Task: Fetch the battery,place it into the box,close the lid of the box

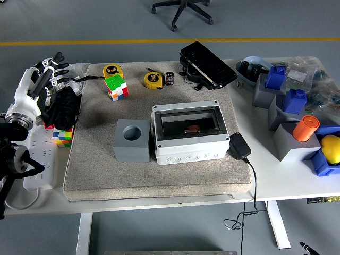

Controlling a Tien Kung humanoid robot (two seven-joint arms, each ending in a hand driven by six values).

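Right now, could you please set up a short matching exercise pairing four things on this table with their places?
Things:
1. grey block with a round hole
2. black adapter
3. orange cylinder
4. left hand

Places:
A. on a grey block at the table's right
B. just right of the box
C. over the table's far left edge
D. just left of the box

Pairs: 1-D, 2-B, 3-A, 4-C
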